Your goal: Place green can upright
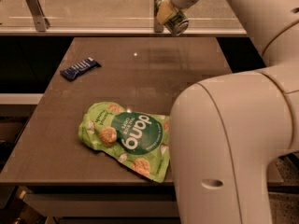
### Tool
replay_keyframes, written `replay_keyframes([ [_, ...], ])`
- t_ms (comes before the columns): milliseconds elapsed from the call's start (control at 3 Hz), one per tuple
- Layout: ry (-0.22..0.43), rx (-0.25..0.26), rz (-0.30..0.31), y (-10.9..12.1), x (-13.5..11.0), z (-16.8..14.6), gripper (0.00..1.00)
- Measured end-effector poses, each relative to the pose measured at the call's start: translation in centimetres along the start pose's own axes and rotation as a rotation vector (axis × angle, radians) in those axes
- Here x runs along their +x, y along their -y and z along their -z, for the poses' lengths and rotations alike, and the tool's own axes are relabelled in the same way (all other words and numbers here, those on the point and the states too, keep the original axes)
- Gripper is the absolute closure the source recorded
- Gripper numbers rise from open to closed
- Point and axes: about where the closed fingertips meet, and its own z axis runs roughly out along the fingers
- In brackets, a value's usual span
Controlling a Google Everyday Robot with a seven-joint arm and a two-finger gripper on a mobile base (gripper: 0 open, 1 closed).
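The small green can (175, 21) with a silver end hangs tilted in my gripper (169, 14), high above the far edge of the brown table (154, 69). The gripper is shut on the can, its pale fingers around the can's upper part. My white arm fills the right side of the view and hides the table's right part.
A large flat green "dang" snack pouch (127, 136) lies at the table's front middle. A dark blue snack bar (80, 68) lies at the left. A glass rail with metal posts (35, 7) runs behind the table's far edge.
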Motion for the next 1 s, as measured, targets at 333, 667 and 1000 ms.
replay_keyframes([
  [333,0.053,-0.013,0.004,-0.8,1.2,0.5,1.0],
  [667,0.133,-0.037,0.002,-2.1,3.3,0.0,1.0],
  [1000,0.133,-0.037,0.002,-2.2,3.3,0.0,1.0],
])
